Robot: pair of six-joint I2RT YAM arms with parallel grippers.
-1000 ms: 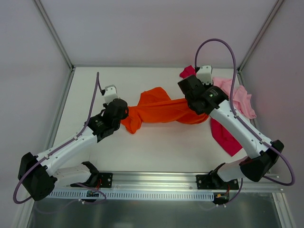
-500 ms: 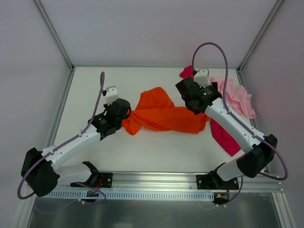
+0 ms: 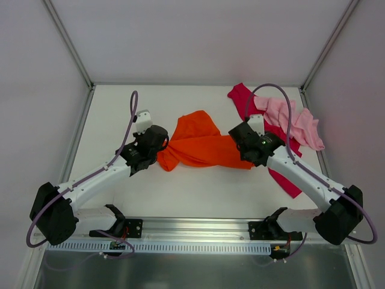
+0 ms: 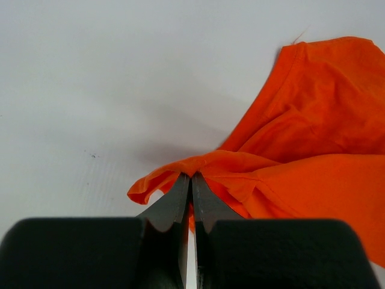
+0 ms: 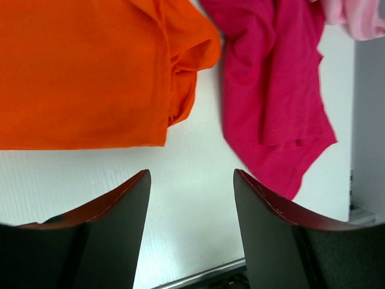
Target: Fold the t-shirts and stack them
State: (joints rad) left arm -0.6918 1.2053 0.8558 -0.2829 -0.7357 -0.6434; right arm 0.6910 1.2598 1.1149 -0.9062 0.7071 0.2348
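The bright orange t-shirt (image 3: 204, 144) lies crumpled across the table's middle. My left gripper (image 3: 163, 144) is shut on a fold at its left end; the left wrist view shows the jaws (image 4: 191, 176) pinching the orange t-shirt (image 4: 301, 138). My right gripper (image 3: 248, 146) hovers open and empty over bare table by the shirt's right end. In the right wrist view the gripper (image 5: 191, 173) has the orange t-shirt (image 5: 84, 72) above left and the magenta-red t-shirt (image 5: 271, 90) above right. The magenta-red t-shirt (image 3: 289, 177) runs along the right side, with the light pink t-shirt (image 3: 295, 120) bunched on it.
White enclosure walls stand on the left, back and right. A metal rail (image 3: 198, 226) carrying both arm bases runs along the near edge. The right arm's purple cable (image 3: 283, 96) loops over the pink and magenta-red shirts.
My right gripper opened, let go of the orange shirt's right end and drew back toward the near edge. That end dropped flat. The left gripper kept its hold and stayed nearly in place.
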